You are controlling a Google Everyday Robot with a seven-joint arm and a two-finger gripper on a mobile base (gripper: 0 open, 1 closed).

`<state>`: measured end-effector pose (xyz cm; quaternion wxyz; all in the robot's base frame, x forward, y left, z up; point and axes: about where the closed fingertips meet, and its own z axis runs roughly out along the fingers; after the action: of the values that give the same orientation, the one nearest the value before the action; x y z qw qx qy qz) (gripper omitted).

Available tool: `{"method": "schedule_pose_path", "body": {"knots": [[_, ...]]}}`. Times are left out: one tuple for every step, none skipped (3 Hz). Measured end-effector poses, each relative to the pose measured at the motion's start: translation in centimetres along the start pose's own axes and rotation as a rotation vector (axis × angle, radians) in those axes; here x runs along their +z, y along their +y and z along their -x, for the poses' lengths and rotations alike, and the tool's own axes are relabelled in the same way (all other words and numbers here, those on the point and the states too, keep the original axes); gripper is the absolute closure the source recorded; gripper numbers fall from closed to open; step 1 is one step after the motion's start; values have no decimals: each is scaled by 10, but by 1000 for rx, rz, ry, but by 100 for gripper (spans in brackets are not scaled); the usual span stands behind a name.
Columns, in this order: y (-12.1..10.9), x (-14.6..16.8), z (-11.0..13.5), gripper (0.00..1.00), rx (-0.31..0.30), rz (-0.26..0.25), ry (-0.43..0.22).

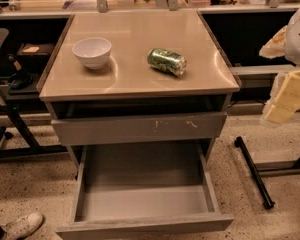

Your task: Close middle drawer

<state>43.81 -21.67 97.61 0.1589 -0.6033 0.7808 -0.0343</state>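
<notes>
The middle drawer (145, 194) is pulled far out toward me, showing its bare grey box interior. Its plain flat front (145, 226) is at the bottom of the view. Above it sits the taller grey drawer front with yellowish scratch marks (140, 128), open by a small gap under the tabletop. My gripper (286, 97) shows as white and yellowish parts at the right edge. It hangs to the right of the cabinet, apart from the drawers, and holds nothing that I can see.
A white bowl (92, 52) and a green can on its side (167, 61) lie on the beige tabletop (140, 79). A black stand's foot (253, 172) lies on the floor at right. A chair base (10, 129) and a shoe (21, 226) are at left.
</notes>
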Motion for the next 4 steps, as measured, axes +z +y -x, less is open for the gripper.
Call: {"method": "schedule_pose_path", "body": {"knots": [[0, 0, 0, 41, 0, 0, 0], [0, 0, 0, 65, 0, 0, 0], [0, -1, -1, 88, -1, -4, -2], [25, 11, -14, 100, 21, 23, -11]]}}
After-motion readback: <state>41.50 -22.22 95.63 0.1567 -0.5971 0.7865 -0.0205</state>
